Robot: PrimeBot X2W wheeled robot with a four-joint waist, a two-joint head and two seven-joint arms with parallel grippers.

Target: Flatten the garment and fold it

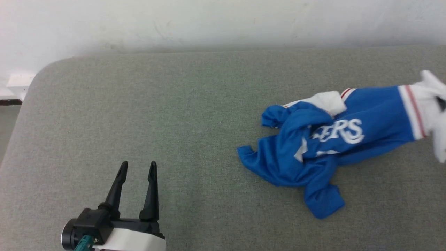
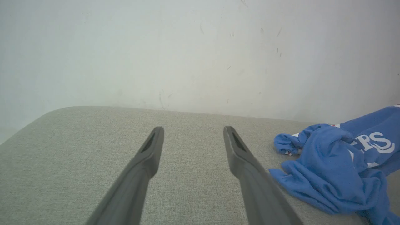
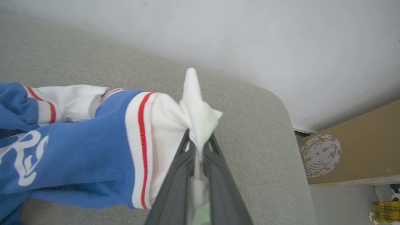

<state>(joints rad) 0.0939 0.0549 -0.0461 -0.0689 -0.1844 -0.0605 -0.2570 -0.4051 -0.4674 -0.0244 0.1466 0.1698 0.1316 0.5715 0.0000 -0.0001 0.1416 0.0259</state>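
We see a broad grey fabric-covered surface (image 1: 139, 122) with rounded corners, set against a pale, scuffed wall (image 1: 223, 21). On its right half in the head view lies the garment (image 1: 285, 164), a bright blue jersey T-shirt, crumpled into folds rather than spread flat. White "ERS" lettering shows across its middle, and one blue flap trails toward the near edge. Its white sleeve end (image 3: 168, 125), edged with a thin red stripe, is drawn out to the right, away from the bunched body. In the right wrist view a brown cardboard box (image 3: 353, 147) with a round white print shows beyond the surface's rounded corner. Our right gripper (image 3: 199, 140) has its fingers clenched on that white sleeve end, and a tuft of cloth pokes out past the tips. Our left gripper (image 1: 138, 166) sits at the lower left of the head view, well apart from the garment. Its two dark fingers (image 1: 116, 188) are released and parted, with nothing between them.
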